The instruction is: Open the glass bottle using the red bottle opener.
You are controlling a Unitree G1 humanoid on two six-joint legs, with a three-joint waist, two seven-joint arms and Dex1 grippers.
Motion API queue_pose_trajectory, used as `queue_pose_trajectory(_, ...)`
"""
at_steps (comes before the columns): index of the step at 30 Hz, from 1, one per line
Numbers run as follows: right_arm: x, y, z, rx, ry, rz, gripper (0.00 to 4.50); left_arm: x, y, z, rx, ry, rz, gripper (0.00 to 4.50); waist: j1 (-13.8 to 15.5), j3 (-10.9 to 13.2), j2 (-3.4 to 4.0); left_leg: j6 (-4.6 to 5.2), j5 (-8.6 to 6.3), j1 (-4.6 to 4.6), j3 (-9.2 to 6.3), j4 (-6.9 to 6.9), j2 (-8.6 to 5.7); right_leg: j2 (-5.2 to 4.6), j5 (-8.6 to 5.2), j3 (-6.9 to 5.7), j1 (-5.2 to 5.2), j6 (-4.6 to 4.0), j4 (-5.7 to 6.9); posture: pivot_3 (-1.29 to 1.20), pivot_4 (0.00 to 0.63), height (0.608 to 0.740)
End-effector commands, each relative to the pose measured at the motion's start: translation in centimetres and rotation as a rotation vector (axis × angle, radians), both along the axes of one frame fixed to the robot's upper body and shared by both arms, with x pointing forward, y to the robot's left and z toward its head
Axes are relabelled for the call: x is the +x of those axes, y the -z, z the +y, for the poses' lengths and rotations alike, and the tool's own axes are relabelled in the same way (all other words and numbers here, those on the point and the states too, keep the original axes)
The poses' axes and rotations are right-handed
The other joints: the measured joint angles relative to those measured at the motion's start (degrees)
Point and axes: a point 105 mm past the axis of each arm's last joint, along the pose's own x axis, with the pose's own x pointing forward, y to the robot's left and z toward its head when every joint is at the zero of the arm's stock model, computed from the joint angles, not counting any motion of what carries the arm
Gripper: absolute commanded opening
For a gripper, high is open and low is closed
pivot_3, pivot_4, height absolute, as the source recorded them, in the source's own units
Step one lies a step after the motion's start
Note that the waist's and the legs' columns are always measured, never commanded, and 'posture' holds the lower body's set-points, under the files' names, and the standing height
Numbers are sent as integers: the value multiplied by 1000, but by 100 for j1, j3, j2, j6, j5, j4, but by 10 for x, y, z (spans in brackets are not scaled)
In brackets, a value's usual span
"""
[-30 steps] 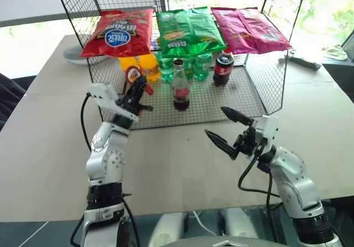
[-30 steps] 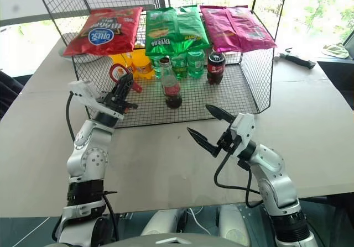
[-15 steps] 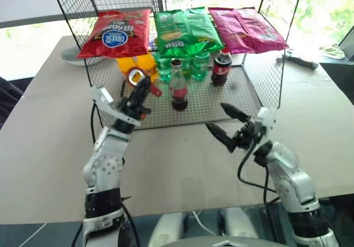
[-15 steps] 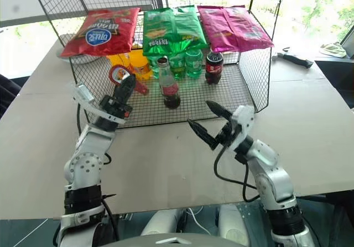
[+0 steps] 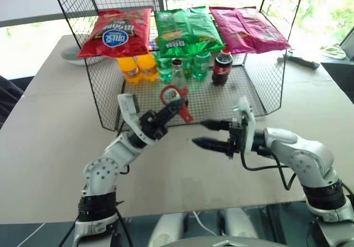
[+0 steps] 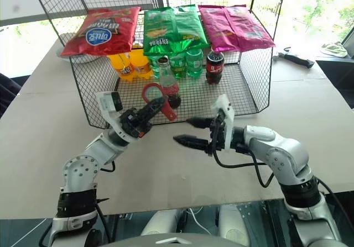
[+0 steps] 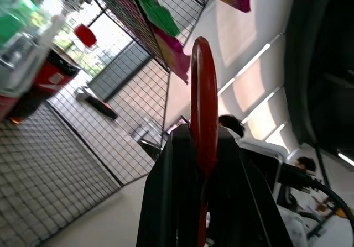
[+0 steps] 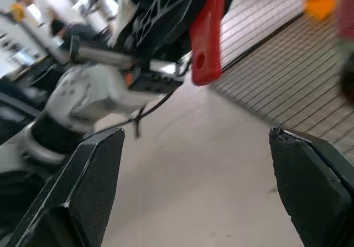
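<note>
My left gripper (image 5: 172, 108) is shut on the red bottle opener (image 5: 183, 114), held in the air just in front of the wire basket with its ring head up. The left wrist view shows the opener (image 7: 203, 103) edge-on between the black fingers (image 7: 166, 197). The glass bottle (image 5: 177, 75) stands upright on the basket floor, just behind the opener and partly hidden by it. My right gripper (image 5: 208, 135) is open, pointing level toward the left one, a short way to the opener's right. Its wrist view has the opener's handle tip (image 8: 207, 42) ahead of the spread fingers (image 8: 83, 192).
The wire basket (image 5: 260, 87) carries red (image 5: 116, 31), green (image 5: 185, 29) and magenta (image 5: 246, 29) chip bags on top. Inside stand orange bottles (image 5: 135, 67), green bottles (image 5: 198, 64) and a plastic cola bottle (image 5: 222, 67). A dark tool (image 5: 301, 61) lies on the table at the far right.
My left gripper has carried the opener right and nearer me, rolling the wrist. My right gripper has turned from angled up to level, now pointing left.
</note>
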Motion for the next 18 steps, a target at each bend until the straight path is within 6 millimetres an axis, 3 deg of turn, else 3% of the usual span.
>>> queue_pose_trajectory(1,-6,-8,8,15,-73,43,4209,-13,-4,-6,3,86,-24,28,3,0,0,0,0,0,0,0,0,0,0,0,0,0,0,0,150,740)
queue_pose_trajectory(9,-20,-20,15,49,-192,115,4209,-27,19,-12,70,154,21,28,8,-1,0,0,0,-20,-2,-2,-2,-9,0,-1,-22,0,-6,0,150,740)
queue_pose_trajectory(18,-25,-19,16,46,-209,133,134,-20,21,-11,58,125,18,0,8,-1,-1,0,1,-54,-4,9,-5,-13,1,-6,-53,-1,-1,0,150,740)
